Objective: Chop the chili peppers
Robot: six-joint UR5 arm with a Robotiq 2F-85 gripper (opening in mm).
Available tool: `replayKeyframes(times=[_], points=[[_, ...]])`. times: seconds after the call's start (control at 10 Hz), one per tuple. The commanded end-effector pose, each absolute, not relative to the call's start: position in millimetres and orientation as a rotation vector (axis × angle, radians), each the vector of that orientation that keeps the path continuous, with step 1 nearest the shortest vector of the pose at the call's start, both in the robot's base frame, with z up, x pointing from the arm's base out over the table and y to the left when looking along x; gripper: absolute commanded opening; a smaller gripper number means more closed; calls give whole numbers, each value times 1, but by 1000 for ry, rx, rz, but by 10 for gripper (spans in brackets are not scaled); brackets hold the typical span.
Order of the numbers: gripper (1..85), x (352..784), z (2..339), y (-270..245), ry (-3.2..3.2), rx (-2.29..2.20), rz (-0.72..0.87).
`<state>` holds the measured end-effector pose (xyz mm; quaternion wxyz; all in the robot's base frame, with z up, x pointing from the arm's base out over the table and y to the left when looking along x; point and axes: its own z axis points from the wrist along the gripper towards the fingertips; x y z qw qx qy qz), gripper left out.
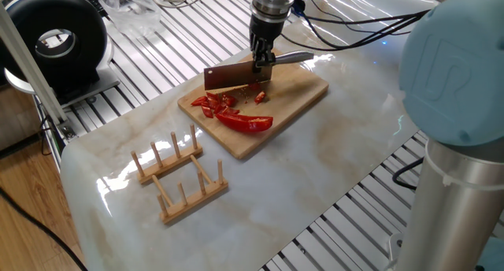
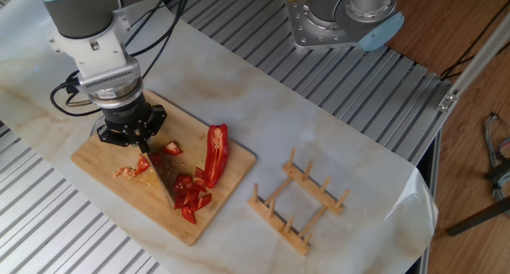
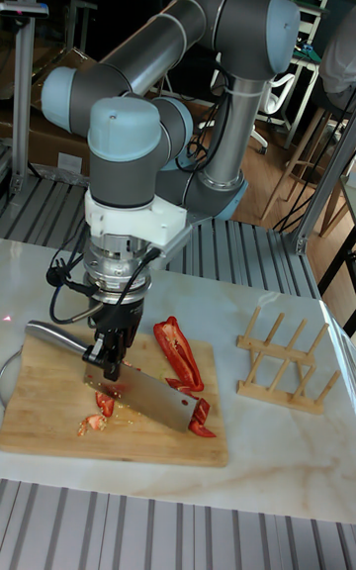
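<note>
A wooden cutting board (image 1: 303, 91) (image 2: 102, 160) (image 3: 40, 402) lies on the marble table. On it are the chili peppers: one long glossy red half (image 1: 246, 123) (image 2: 216, 150) (image 3: 178, 352) and a pile of small cut bits (image 1: 213, 104) (image 2: 190, 196) (image 3: 99, 414). My gripper (image 1: 262, 62) (image 2: 142, 142) (image 3: 111, 362) is shut on the blade of a cleaver, next to the handle. Its blade (image 1: 232, 76) (image 2: 165, 182) (image 3: 148, 397) hangs just above the cut bits, beside the long half.
A wooden peg rack (image 1: 177, 176) (image 2: 299, 198) (image 3: 287, 357) stands on the table beside the board. A black round device (image 1: 55, 42) and a plastic bag (image 1: 130, 7) sit on the slatted surface behind. My own arm's base (image 2: 343, 19) is at the back.
</note>
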<state>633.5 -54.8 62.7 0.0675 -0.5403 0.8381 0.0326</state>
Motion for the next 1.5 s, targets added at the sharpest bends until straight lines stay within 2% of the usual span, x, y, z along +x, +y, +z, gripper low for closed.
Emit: replayKeyframes(times=[0.0, 0.3, 0.5, 0.8, 1.1, 1.4], points=[[13, 640, 63, -43, 2522, -1595, 119], [13, 637, 69, -42, 2523, -1588, 133], [13, 635, 87, -39, 2558, -1539, 99], [13, 612, 99, -41, 2635, -1426, 116], [13, 608, 99, -60, 2668, -1347, 23], [13, 631, 102, -68, 2664, -1210, -66]])
